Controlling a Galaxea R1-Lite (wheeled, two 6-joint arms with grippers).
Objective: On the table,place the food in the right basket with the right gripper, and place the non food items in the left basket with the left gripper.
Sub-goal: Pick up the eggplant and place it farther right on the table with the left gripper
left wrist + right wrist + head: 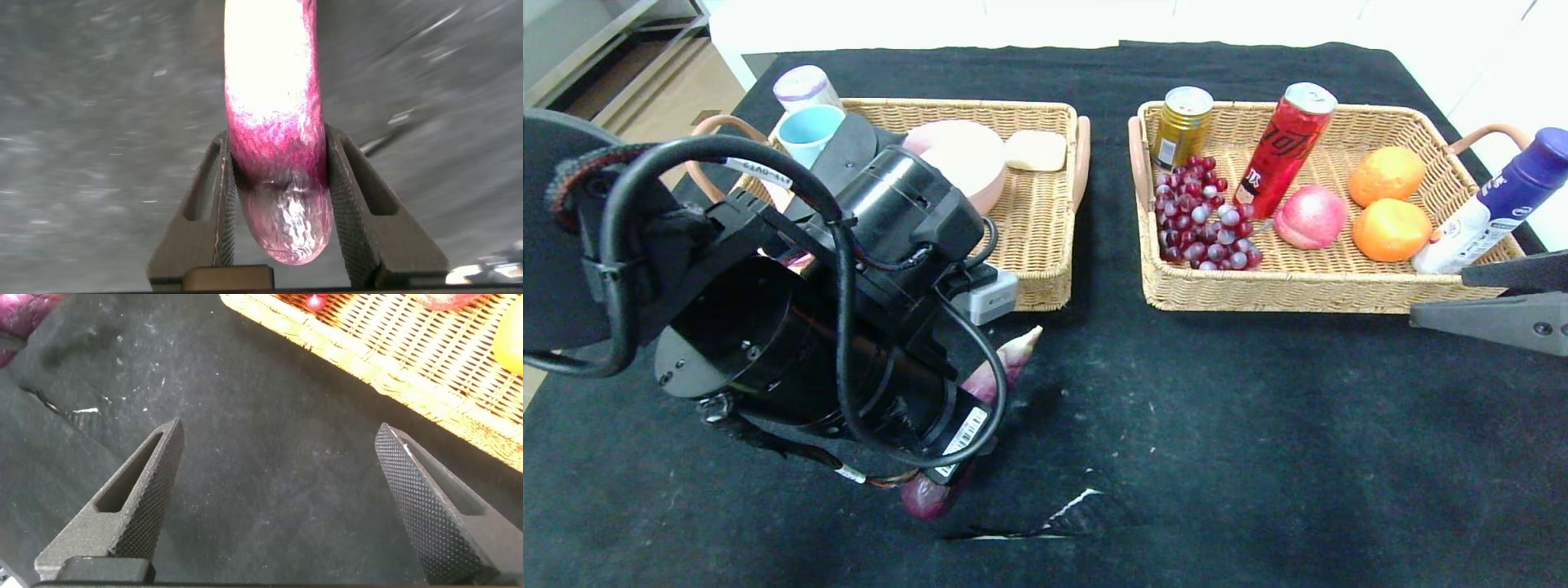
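Observation:
A long purple-pink sweet potato (1015, 353) is held lengthwise in front of the left basket (1045, 245), mostly hidden under my left arm. My left gripper (276, 139) is shut on it, one finger on each side near its rounded end (286, 220). It is lifted off the cloth. My right gripper (1437, 298) is open and empty at the right edge, just in front of the right basket (1258, 290); it also shows in the right wrist view (279, 429) above bare black cloth.
The left basket holds a blue cup (809, 135), a purple-lidded can (805, 86), a pink bowl (960, 159) and a cream block (1036, 150). The right basket holds two cans, grapes (1205, 224), a peach, two oranges and a blue-capped bottle (1494, 204). The cloth is torn (1054, 518).

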